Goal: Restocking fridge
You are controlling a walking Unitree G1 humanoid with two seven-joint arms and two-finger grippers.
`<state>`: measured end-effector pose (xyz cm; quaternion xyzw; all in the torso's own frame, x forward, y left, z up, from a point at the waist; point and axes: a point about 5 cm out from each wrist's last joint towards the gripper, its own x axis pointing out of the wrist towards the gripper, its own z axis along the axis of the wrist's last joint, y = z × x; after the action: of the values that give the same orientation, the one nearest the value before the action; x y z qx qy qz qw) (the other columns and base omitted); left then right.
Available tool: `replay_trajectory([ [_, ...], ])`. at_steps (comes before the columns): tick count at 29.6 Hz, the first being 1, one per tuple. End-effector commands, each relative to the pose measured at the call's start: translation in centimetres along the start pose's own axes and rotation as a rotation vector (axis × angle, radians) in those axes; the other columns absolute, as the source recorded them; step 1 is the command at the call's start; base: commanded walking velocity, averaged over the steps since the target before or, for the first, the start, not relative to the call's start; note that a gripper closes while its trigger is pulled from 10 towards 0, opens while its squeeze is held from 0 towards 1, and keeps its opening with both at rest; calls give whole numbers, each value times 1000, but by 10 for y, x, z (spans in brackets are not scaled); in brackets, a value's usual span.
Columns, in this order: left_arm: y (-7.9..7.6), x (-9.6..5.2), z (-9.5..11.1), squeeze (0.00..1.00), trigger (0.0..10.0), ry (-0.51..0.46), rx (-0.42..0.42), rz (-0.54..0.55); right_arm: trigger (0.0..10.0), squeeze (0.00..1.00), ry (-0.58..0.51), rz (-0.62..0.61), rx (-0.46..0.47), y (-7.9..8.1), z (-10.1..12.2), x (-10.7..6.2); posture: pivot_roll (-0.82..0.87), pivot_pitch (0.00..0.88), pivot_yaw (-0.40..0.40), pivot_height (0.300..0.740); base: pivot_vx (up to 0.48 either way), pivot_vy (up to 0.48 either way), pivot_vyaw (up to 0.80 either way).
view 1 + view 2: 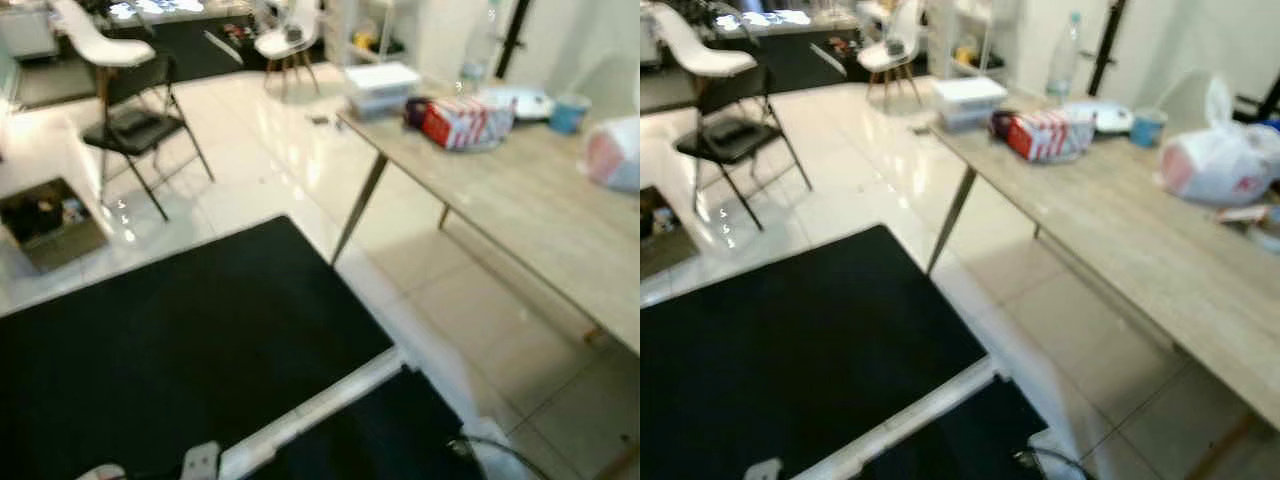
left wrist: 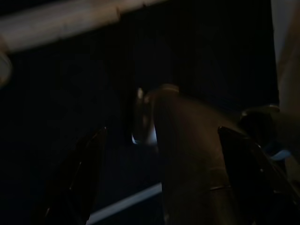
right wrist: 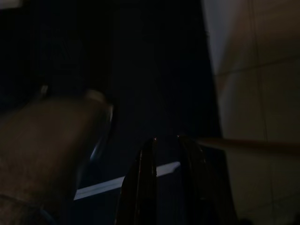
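Groceries on the desk, both claws idle

Head views: I see a red carton pack (image 1: 458,122) and a white bag (image 1: 1225,162) on the wooden desk (image 1: 1160,250). Left wrist: left claw (image 2: 159,173) hangs spread, empty. Right wrist: right claw (image 3: 164,183) nearly closed, empty.

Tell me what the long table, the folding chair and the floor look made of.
Table: pale wood or wood-look laminate, matte; faint grain streaks show, and blur leaves it open. Its slanted leg looks like dark metal.
Folding chair: thin black metal tube frame with a dark seat, possibly padded.
Floor: large light glossy tiles, likely ceramic; grout lines and bright reflections show.
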<state>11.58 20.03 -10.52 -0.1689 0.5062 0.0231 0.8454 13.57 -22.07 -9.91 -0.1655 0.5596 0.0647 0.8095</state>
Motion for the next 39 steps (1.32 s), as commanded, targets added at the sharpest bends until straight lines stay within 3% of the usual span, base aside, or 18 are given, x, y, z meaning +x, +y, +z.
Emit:
replay_trajectory([
  [1,-4,2,5,0,10000,-10,17,-11,10000,0,-9,-24,2,-8,1,-1,-58,0,36,740,480,0,0],
  [13,-3,2,5,0,10000,-8,19,-10,10000,0,-8,-22,3,-8,1,-1,-57,0,36,740,480,0,0],
  [26,-2,1,4,0,10000,-9,16,-6,10000,0,-1,-30,17,-8,1,-1,-54,0,35,740,480,0,-794],
  [39,-2,2,4,0,10000,-6,6,19,10000,0,-5,-30,0,-8,2,-1,-54,0,34,740,480,0,0],
])
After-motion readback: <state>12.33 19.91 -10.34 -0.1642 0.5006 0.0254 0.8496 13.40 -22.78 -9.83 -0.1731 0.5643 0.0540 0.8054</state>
